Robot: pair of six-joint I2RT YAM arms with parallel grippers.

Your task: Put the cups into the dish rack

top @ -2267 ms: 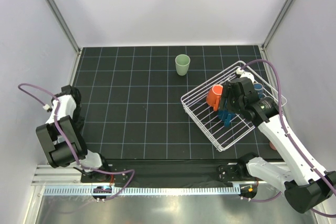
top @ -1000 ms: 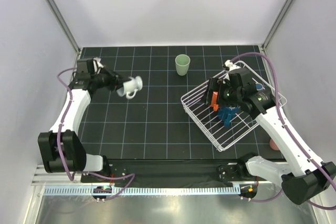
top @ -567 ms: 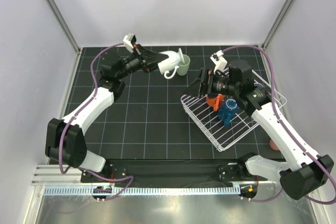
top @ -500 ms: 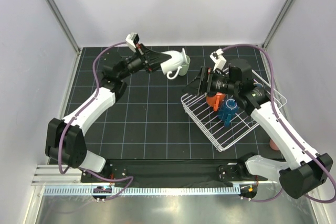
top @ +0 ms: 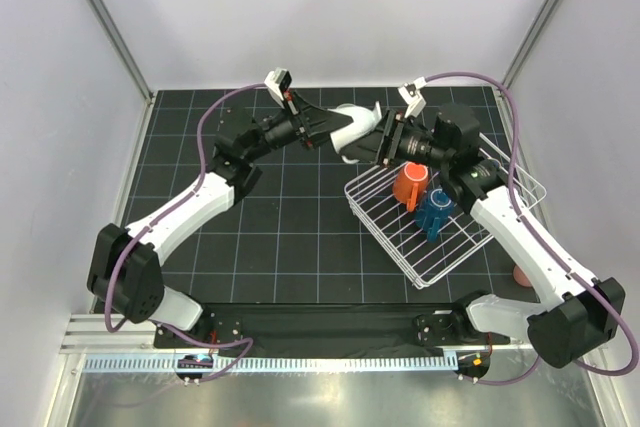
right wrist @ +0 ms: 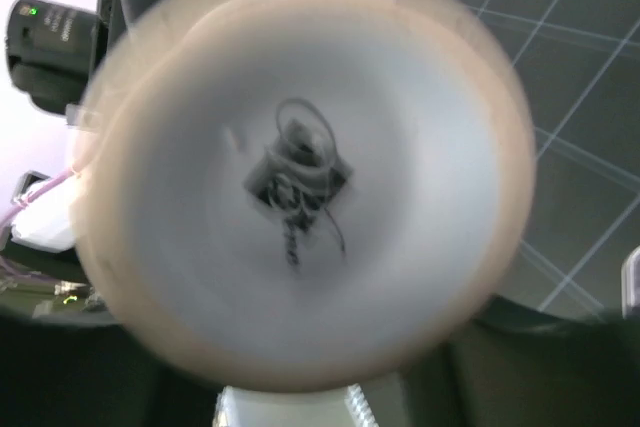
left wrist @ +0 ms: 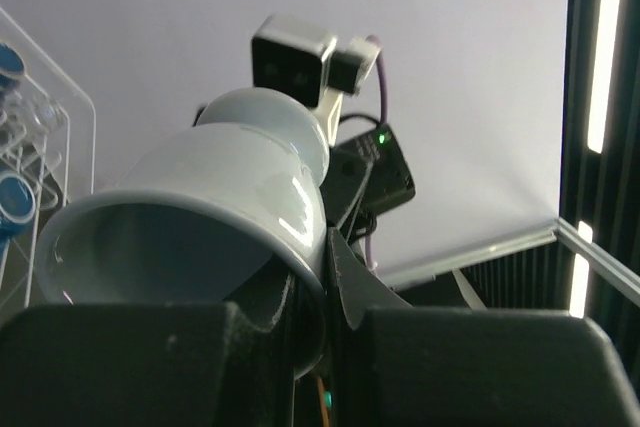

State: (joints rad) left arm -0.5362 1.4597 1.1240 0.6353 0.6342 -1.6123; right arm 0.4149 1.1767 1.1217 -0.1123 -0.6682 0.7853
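Observation:
A white mug (top: 352, 133) hangs in the air just left of the dish rack (top: 452, 244). My left gripper (top: 333, 131) is shut on its rim; the left wrist view shows the rim (left wrist: 230, 212) pinched between the fingers (left wrist: 350, 267). My right gripper (top: 382, 139) faces the mug's base, its jaws spread on either side of it. The base (right wrist: 300, 97) fills the right wrist view, blurred. An orange mug (top: 410, 185) and a blue mug (top: 436, 209) sit in the rack. The pale green tumbler is mostly hidden behind the mug.
The rack stands skewed at the right of the black gridded mat (top: 260, 217), near the right wall. A pink object (top: 518, 275) lies on the table beyond the rack's near right corner. The rack's wires (left wrist: 45, 77) show at the left edge of the left wrist view.
My left arm swung from its folded pose across the table, carrying the white mug to the right. My right gripper rose out of the rack, turned left and met the mug's base.

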